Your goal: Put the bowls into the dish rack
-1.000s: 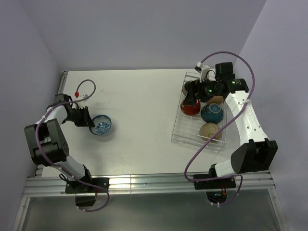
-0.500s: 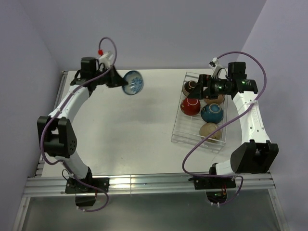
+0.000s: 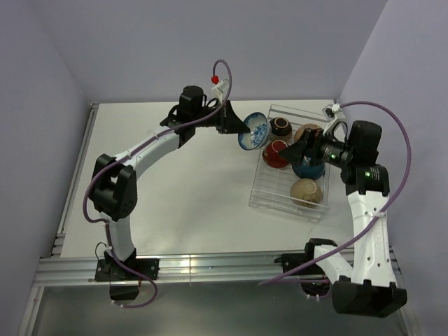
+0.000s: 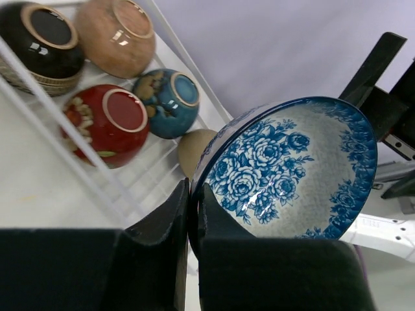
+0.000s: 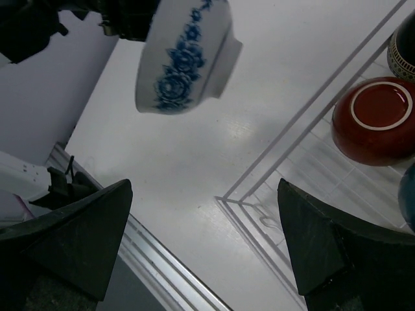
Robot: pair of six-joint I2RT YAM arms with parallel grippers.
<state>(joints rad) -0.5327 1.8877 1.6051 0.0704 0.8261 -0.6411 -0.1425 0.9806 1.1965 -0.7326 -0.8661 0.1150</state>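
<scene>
Where a second ago the patterned bowl [image 3: 253,131] sat on the desk [image 3: 175,189] far to the left, it now hangs in the air just at the far left edge of the rack [image 3: 268,187]. The left arm has swept it across. The left claw [image 3: 234,120] is clamped on its rim, one finger inside and one outside. The bowl is tipped steeply, its flowered inside showing from above.

Five others already lie upside down in the rack: the black bowl [image 3: 282,127], tan bowl [image 3: 309,131], red bowl [image 3: 276,155], blue bowl [image 3: 309,170] and cream bowl [image 3: 306,190]. The right claw [image 3: 306,150] has risen a little, still above the rack's middle, jaws wide apart and empty.

So the pick and the carry look done, and only the handover to the right claw and the setting-down of this last bowl are left. The one bare spot seems to be the near left corner, beside the cream bowl and in front of the red. Getting there probably means coming nearer and turning the bowl mouth down. The right claw hovers close by, open to take the bowl.
</scene>
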